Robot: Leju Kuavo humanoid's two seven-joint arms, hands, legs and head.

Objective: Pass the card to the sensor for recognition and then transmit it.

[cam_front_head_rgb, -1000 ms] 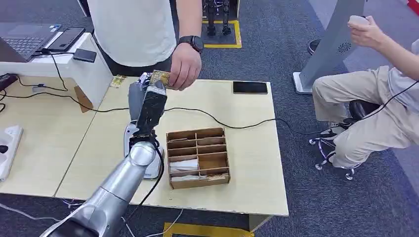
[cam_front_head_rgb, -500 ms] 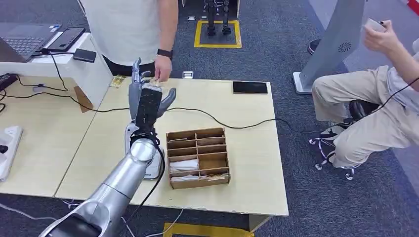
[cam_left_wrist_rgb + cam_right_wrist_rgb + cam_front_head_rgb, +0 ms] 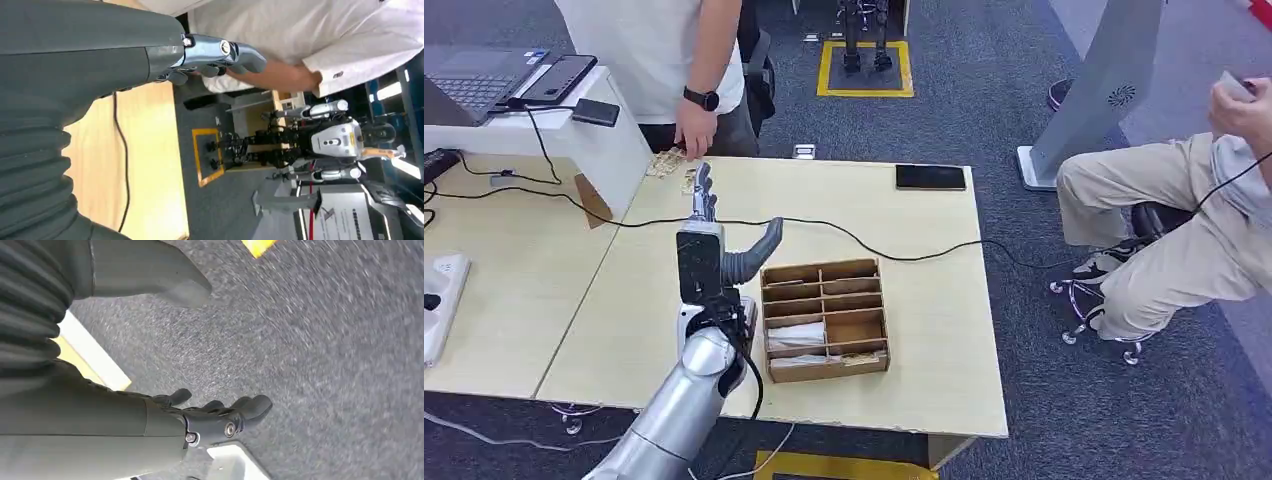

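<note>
While the left hand [image 3: 714, 235] stands raised above the worktop [image 3: 904, 330] with its fingers [image 3: 704, 190] spread upward and its thumb [image 3: 759, 250] splayed to the side, it holds nothing. The left wrist view shows the same hand [image 3: 210, 52] from behind, fingers extended and apart, with a person's white shirt [image 3: 300, 30] just past the fingertips. Directly below and just beside the thumb sits a wooden organiser [image 3: 826, 318] divided into compartments, some holding pale sheets. Beneath the wrist, at the organiser's side, a white device [image 3: 742, 335] rests on the worktop, mostly hidden by the silver forearm. A black cable [image 3: 874, 248] runs across the worktop just behind the thumb. Beyond the fingertips, at the far edge of the worktop, a person's hand [image 3: 692, 130] with a dark wristwatch [image 3: 702, 99] hangs near a small pale patterned item [image 3: 664, 162]; I cannot tell whether that is the card. Farther off to the thumb's side lies a black phone [image 3: 930, 177]. A seated person [image 3: 1184, 220] is well apart on that same side. The right hand [image 3: 220, 417] hangs over grey carpet [image 3: 325, 340], its dark fingers extended and nothing between them.
</note>
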